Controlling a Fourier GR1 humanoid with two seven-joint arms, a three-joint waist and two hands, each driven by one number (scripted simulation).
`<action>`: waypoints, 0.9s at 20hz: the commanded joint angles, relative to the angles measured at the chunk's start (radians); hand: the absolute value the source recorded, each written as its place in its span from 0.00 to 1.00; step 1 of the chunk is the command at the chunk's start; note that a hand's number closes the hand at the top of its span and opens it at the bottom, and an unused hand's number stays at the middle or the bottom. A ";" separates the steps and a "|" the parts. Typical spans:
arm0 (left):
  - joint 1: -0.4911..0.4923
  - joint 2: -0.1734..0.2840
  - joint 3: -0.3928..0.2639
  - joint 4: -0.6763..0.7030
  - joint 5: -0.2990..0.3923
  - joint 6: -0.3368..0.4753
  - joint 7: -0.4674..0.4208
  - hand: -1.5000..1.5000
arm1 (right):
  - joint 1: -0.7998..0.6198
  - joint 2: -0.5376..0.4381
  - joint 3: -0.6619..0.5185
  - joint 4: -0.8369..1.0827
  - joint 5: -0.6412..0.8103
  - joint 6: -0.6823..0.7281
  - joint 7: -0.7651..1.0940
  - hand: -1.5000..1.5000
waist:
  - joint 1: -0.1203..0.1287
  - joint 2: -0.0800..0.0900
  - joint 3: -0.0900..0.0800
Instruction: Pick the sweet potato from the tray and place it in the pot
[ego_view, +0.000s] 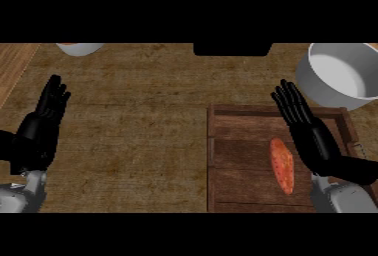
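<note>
So the sweet potato (281, 165) is lying lengthwise in the wooden tray (221, 150), near the middle of its width, nothing holding it. The right hand (306, 125) hangs over the tray's right side with fingers straight and pointing away from the robot, released, just beside the potato on its right and not touching it. The pot (341, 74) sits at the upper right, just past the tray's far corner, near those fingertips. The left hand (43, 125) is way over at the left edge of the desk (133, 125), fingers straight too, holding nothing.
</note>
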 joint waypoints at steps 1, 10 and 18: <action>-0.015 -0.030 0.006 0.071 0.033 -0.080 -0.006 0.50 | 0.028 0.004 0.004 0.044 0.066 -0.027 -0.003 0.00 | -0.024 -0.026 -0.007; 0.060 -0.139 -0.186 -0.011 0.173 -0.227 0.084 0.50 | 0.094 -0.313 -0.087 0.376 0.439 -0.315 0.317 0.00 | -0.020 -0.004 -0.014; 0.088 -0.155 -0.190 -0.018 0.191 -0.253 0.122 0.50 | 0.035 -0.368 0.134 0.061 0.661 -0.205 0.747 0.00 | -0.027 -0.034 -0.010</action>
